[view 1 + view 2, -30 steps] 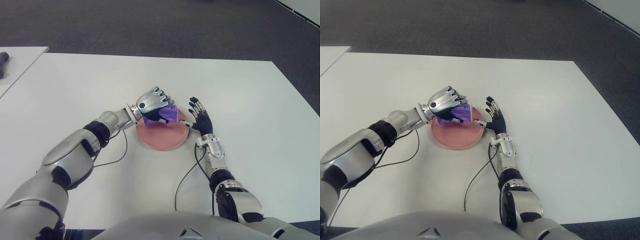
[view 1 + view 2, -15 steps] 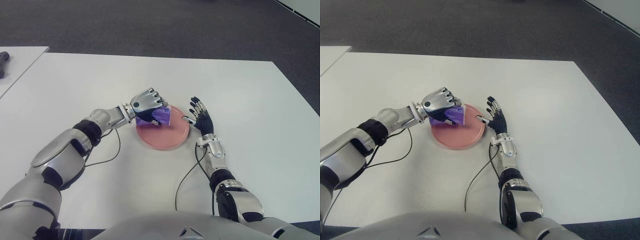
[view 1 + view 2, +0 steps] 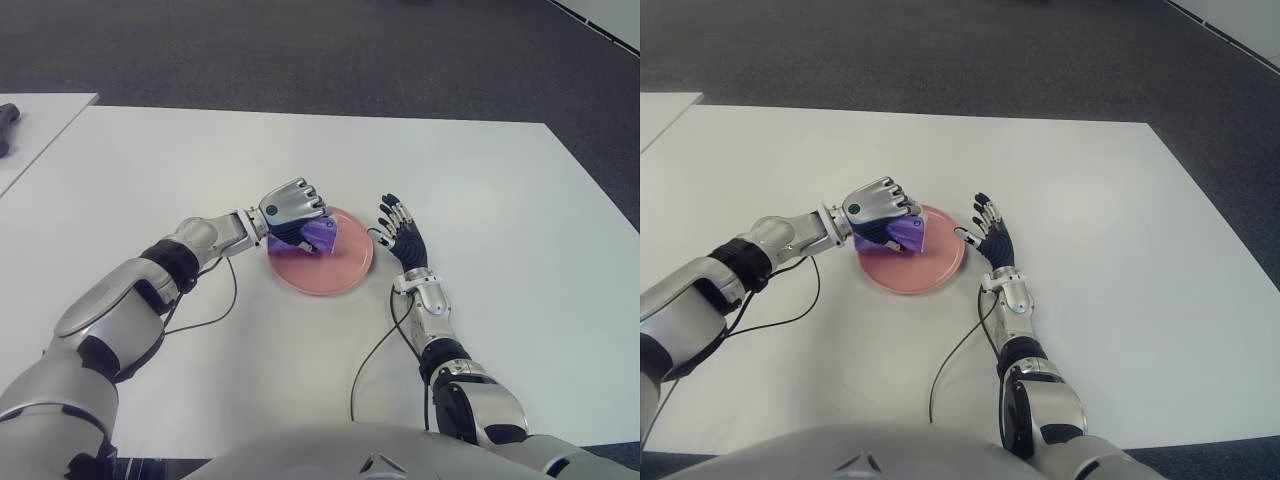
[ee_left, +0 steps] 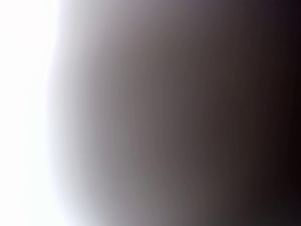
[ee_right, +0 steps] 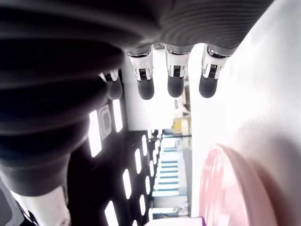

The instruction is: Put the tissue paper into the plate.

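Note:
A pink round plate (image 3: 330, 270) lies on the white table (image 3: 150, 170), near its middle. My left hand (image 3: 293, 209) is curled around a purple tissue pack (image 3: 318, 236) and holds it over the plate's left part, low above or touching it. My right hand (image 3: 402, 235) stands just right of the plate with its fingers (image 5: 175, 84) spread and nothing in them. In the right wrist view the plate's rim (image 5: 235, 188) shows close by. The left wrist view shows only a grey blur.
A black cable (image 3: 375, 360) runs over the table from my right forearm toward my body, and another loops by my left arm (image 3: 215, 310). A second white table (image 3: 30, 125) with a dark object (image 3: 6, 125) stands at the far left.
My left hand has drawn the purple pack leftward and a little down over the plate. The plate has shifted slightly to the left. The right hand has hardly moved.

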Available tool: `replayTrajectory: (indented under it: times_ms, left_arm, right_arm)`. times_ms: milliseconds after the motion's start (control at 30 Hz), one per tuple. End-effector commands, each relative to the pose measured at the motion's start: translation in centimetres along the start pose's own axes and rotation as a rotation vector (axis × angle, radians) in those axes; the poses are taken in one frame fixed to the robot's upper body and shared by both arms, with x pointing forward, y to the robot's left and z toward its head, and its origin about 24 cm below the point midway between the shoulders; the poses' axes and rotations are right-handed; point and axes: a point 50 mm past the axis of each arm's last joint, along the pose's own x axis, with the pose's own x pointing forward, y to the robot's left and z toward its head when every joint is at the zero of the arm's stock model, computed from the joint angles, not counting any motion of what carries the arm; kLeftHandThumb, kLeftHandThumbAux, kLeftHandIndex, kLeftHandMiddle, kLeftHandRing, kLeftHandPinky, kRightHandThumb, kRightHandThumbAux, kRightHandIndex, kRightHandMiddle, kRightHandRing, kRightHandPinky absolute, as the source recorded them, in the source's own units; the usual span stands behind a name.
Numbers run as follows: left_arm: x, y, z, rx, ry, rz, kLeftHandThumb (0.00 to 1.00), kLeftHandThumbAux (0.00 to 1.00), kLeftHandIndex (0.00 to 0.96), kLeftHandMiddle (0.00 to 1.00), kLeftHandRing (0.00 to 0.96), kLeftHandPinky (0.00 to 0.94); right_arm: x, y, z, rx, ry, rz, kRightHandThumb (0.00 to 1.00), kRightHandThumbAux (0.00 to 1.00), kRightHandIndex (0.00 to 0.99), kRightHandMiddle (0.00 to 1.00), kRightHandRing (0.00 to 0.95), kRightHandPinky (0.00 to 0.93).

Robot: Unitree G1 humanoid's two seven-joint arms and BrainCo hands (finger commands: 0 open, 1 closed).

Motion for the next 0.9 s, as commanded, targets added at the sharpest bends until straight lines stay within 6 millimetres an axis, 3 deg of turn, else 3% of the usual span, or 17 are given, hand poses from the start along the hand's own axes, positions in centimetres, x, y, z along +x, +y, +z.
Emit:
replayTrajectory:
  times_ms: [33, 167, 200, 267, 300, 367, 433, 633, 900]
  left_arm:
    - [-0.77, -0.91, 0.84, -0.082, 0.011, -0.022, 0.725, 0.699, 0.437, 0.799, 0.788, 0.757]
    - [-0.76, -0.72, 0.89, -0.102, -0.002, -0.064, 0.696, 0.706, 0.425, 0.748, 0.724, 0.678]
    - [-0.77, -0.74, 0.87, -0.107, -0.003, -0.083, 0.519, 0.635, 0.365, 0.605, 0.592, 0.57]
    - [-0.81, -0.78, 0.86, -0.118, 0.003, -0.113, 0.316, 0.55, 0.28, 0.412, 0.405, 0.414]
    - [-0.82, -0.85, 0.83, -0.131, 0.016, -0.145, 0.285, 0.537, 0.264, 0.376, 0.369, 0.383]
    - [-0.86, -0.92, 0.83, -0.148, 0.032, -0.189, 0.176, 0.45, 0.118, 0.158, 0.151, 0.156]
    - [-0.92, -0.92, 0.9, -0.157, 0.039, -0.21, 0.136, 0.409, 0.06, 0.081, 0.077, 0.08]
    - [-1.05, -0.86, 1.1, -0.179, 0.052, -0.255, 0.101, 0.298, 0.006, 0.008, 0.008, 0.008]
    - [-1.34, -0.53, 1.5, -0.279, 0.09, -0.272, 0.109, 0.247, 0.0, 0.0, 0.0, 0.0]
  right_arm:
    - [-4.79, -0.5, -4.41, 0.056, 0.212, -0.068, 0.096, 0.706, 0.062, 0.03, 0.013, 0.055]
    - [-4.8, -0.49, -4.39, 0.056, 0.211, -0.067, 0.096, 0.706, 0.062, 0.03, 0.013, 0.055]
    - [-4.81, -0.48, -4.39, 0.056, 0.211, -0.067, 0.096, 0.706, 0.062, 0.03, 0.013, 0.055]
    - [-4.83, -0.46, -4.4, 0.056, 0.21, -0.067, 0.096, 0.706, 0.062, 0.03, 0.013, 0.055]
    - [-4.83, -0.45, -4.4, 0.056, 0.21, -0.067, 0.096, 0.706, 0.062, 0.03, 0.013, 0.055]
    - [-4.83, -0.43, -4.4, 0.056, 0.21, -0.067, 0.096, 0.706, 0.062, 0.03, 0.013, 0.055]
    - [-4.84, -0.4, -4.4, 0.056, 0.21, -0.067, 0.096, 0.706, 0.062, 0.03, 0.013, 0.055]
    - [-4.85, -0.31, -4.41, 0.056, 0.209, -0.066, 0.096, 0.706, 0.062, 0.03, 0.013, 0.055]
    - [-4.85, -0.22, -4.41, 0.056, 0.208, -0.066, 0.096, 0.706, 0.062, 0.03, 0.013, 0.055]
